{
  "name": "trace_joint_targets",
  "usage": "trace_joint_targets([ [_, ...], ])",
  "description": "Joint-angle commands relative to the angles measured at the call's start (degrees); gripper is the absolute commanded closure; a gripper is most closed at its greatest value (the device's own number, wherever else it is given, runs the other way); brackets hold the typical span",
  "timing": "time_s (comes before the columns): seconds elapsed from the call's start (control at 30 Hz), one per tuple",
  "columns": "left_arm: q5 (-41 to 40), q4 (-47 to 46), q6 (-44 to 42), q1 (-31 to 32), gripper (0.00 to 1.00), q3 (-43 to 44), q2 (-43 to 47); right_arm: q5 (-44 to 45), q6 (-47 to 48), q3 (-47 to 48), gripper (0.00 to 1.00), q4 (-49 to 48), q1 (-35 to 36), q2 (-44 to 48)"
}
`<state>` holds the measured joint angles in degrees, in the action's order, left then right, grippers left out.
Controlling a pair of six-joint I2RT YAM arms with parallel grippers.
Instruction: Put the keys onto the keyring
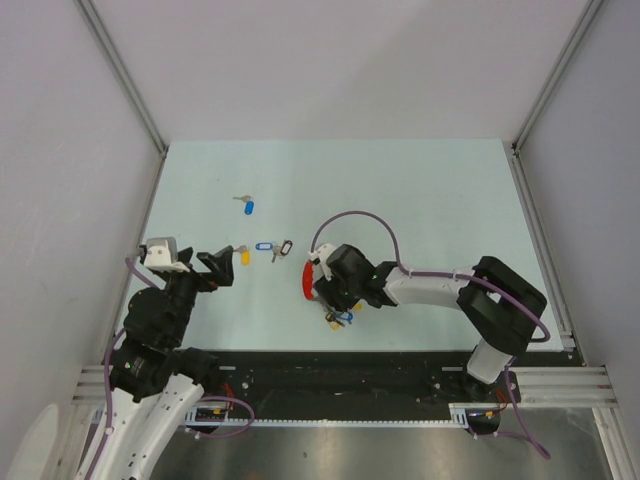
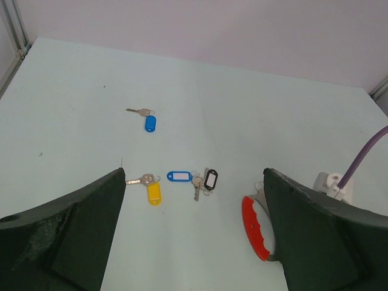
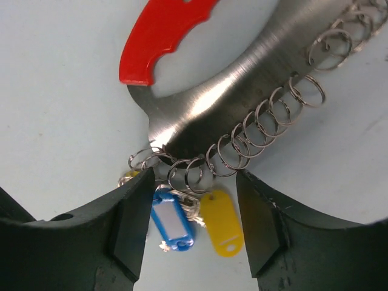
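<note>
Right tool (image 3: 193, 203) half-wide astride blue- and yellow-tagged keys (image 3: 173, 227) on keyring (image 3: 242, 91); left tool (image 2: 194, 176) wide

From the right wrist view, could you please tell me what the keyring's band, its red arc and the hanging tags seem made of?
Keyring band: brushed steel-like metal, going by fine streaks and bright glare. Red arc: probably moulded plastic, being even-coloured and matte with a scalloped edge. Yellow tag and blue tag: likely smooth plastic; the blue one holds a whitish insert.
</note>
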<state>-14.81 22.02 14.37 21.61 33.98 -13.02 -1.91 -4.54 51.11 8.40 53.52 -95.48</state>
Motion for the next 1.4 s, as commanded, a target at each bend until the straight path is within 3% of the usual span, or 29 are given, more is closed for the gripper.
trace_joint_targets([
  [0.0, -0.4, -0.8, -1.4, 0.6, 0.0, 2.1, -0.2, 6.8, -3.5, 5.3, 0.36, -2.1, 6.0, -2.4],
  [0.17, -0.2, -0.8, -1.5, 0.9, 0.0, 2.0, -0.3, 10.8, -4.2, 10.6, 0.34, 1.8, 10.4, -4.3],
  [0.37, 0.0, -1.0, -1.5, 1.1, 0.0, 1.9, -0.5, 12.2, -0.1, 10.6, 0.37, 6.4, 9.5, 0.7],
  [0.5, 0.1, -1.2, -1.6, 1.0, 0.0, 1.9, -0.5, 9.9, 3.6, 10.6, 0.55, 7.7, 7.7, 0.8],
  [0.9, 0.2, -1.2, -1.7, 1.0, 0.0, 1.9, -1.7, 4.6, 7.5, 10.5, 0.79, 5.1, 5.8, -2.9],
  [1.37, 0.4, -1.3, -2.0, 1.0, 0.0, 1.9, -2.5, 4.5, 9.5, 10.4, 0.78, 3.5, 6.2, -5.2],
])
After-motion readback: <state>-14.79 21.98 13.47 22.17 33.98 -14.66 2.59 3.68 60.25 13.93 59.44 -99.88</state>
